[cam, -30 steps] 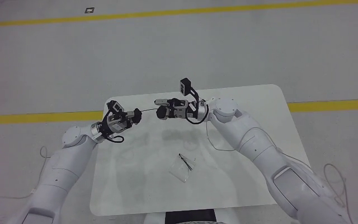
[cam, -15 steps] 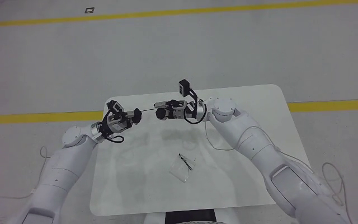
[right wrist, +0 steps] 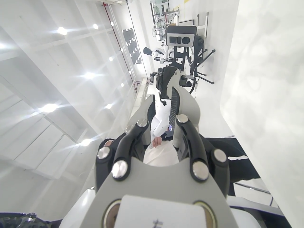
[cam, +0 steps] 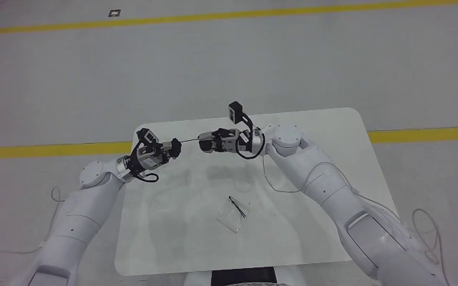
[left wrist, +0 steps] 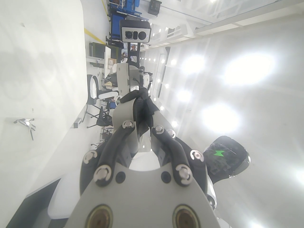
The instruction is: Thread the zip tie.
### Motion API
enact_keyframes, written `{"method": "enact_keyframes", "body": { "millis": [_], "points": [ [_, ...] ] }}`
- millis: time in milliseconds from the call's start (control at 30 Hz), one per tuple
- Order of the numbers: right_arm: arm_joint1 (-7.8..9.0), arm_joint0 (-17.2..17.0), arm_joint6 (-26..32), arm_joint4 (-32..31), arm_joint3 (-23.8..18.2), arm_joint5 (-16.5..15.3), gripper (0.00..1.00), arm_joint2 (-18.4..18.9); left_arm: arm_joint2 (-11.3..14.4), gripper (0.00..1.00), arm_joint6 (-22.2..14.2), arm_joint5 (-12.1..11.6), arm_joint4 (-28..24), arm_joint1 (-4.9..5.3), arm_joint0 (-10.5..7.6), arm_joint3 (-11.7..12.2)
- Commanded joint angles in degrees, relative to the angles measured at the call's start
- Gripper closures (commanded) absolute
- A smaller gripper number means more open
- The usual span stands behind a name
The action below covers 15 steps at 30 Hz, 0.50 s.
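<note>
Top cam overhead; wrist cams face each other.

Harsh glare from ceiling lights (left wrist: 213, 117)

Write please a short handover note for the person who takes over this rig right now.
Left gripper: shut on one end of the zip tie, in the air over the far part of the table.
Right gripper: closing on the other end; the tie runs straight between the two.
Clear bag with dark strands lies on the table, nearer the robot.
Done: tie picked up and held at one end.
Left: no loop shows, so the tail seems not yet through the head; thread it.
</note>
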Motion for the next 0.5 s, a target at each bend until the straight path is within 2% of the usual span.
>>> {"method": "enact_keyframes", "body": {
  "millis": [0,200,300,467],
  "points": [
    [0.03,-0.2,-0.1,-0.1,-0.1,0.0,0.84,0.3,0.0,1.0,0.0,0.0,0.0,0.0,0.0,0.0],
    [0.01,-0.6,-0.4,-0.6,-0.5,0.2,0.96,0.9,0.0,1.0,0.0,0.0,0.0,0.0,0.0,0.0],
    [-0.02,-0.8,-0.5,-0.9,-0.7,0.4,0.98,1.1,0.0,1.0,0.0,0.0,0.0,0.0,0.0,0.0],
    [-0.12,-0.9,-0.6,-1.1,-0.9,0.6,0.96,1.4,0.0,1.0,0.0,0.0,0.0,0.0,0.0,0.0]
  ]
}}
